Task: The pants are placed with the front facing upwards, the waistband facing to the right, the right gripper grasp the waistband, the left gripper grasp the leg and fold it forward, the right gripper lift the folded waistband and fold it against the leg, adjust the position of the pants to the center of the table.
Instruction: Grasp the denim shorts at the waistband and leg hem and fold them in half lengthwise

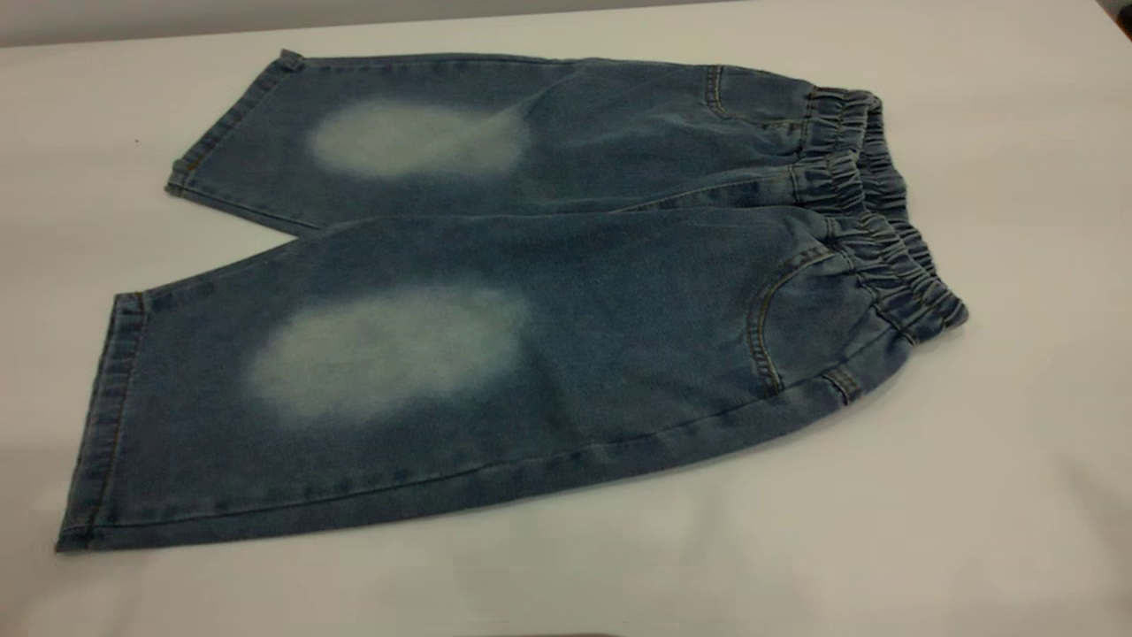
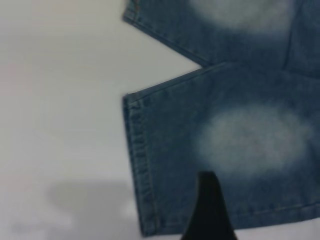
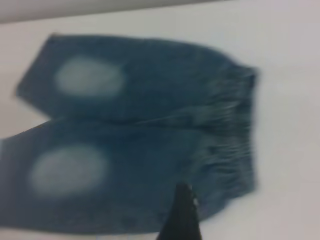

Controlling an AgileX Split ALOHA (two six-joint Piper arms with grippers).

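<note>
The blue denim pants lie flat and unfolded on the white table, front up. Both legs point left and the gathered waistband is at the right. Pale oval patches mark both knees. Neither gripper appears in the exterior view. Only a black tip of the left gripper shows in the left wrist view, above the near leg's hem and the pants. A black tip of the right gripper hovers over the pants' near edge, close to the waistband of the pants.
Bare white tabletop surrounds the pants on every side, with wide room at the front and right. The table's far edge runs along the back.
</note>
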